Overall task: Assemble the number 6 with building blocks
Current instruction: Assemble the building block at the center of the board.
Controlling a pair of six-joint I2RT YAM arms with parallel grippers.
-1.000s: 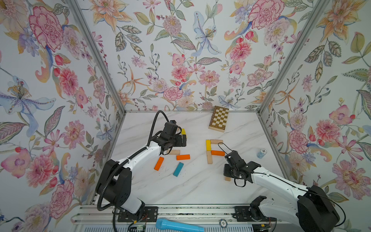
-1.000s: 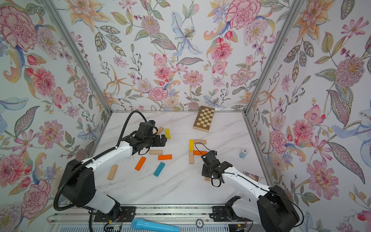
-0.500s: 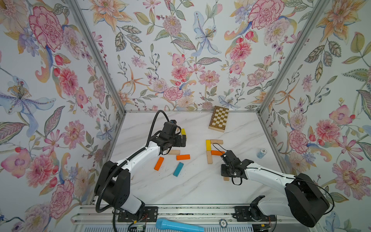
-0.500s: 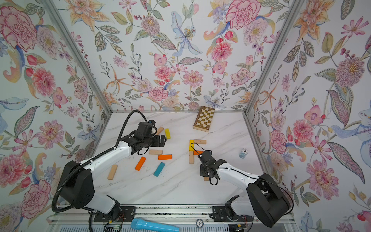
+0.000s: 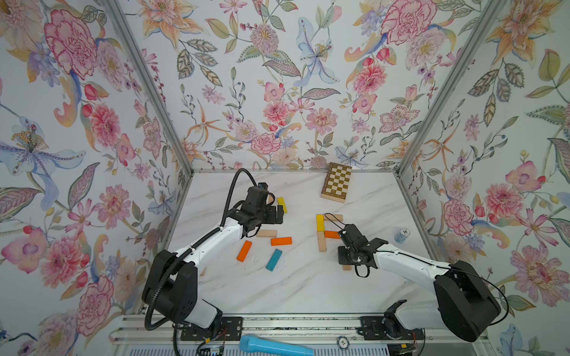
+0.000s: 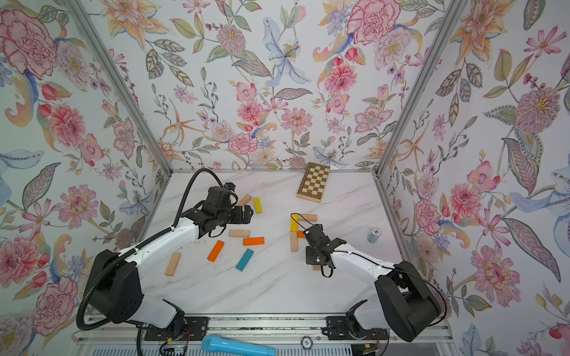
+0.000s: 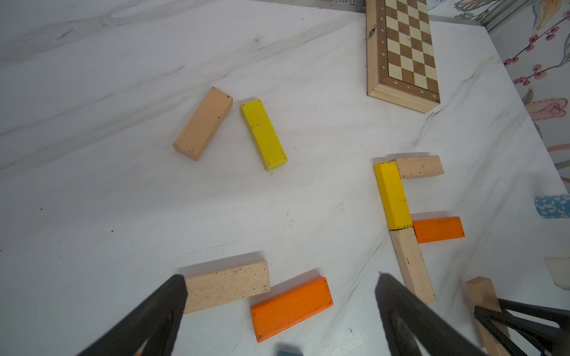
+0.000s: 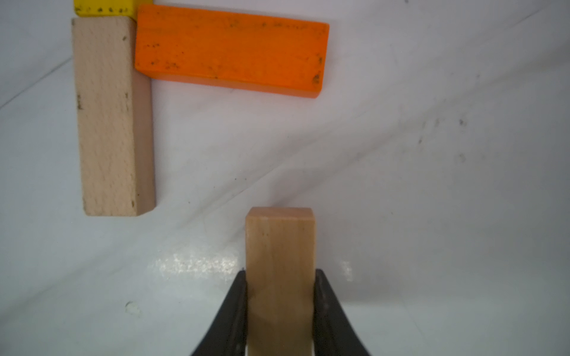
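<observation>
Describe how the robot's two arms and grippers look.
Both arms are alike: white tube links, left arm and right arm, with bulky black joint housings. A black ribbed conduit runs along the left arm; a thin black cable loops over the right wrist. The left gripper and right gripper are black, with tapered matte jaws.

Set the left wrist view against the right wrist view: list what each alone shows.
Left wrist only: the brown-and-cream chequered wooden board, a loose yellow wooden block, a loose orange wooden block and the open left end effector. Right wrist only: the right end effector clamping both sides of a beige wooden block. Shared: that held block, the beige stem block and orange crossbar block.
</observation>
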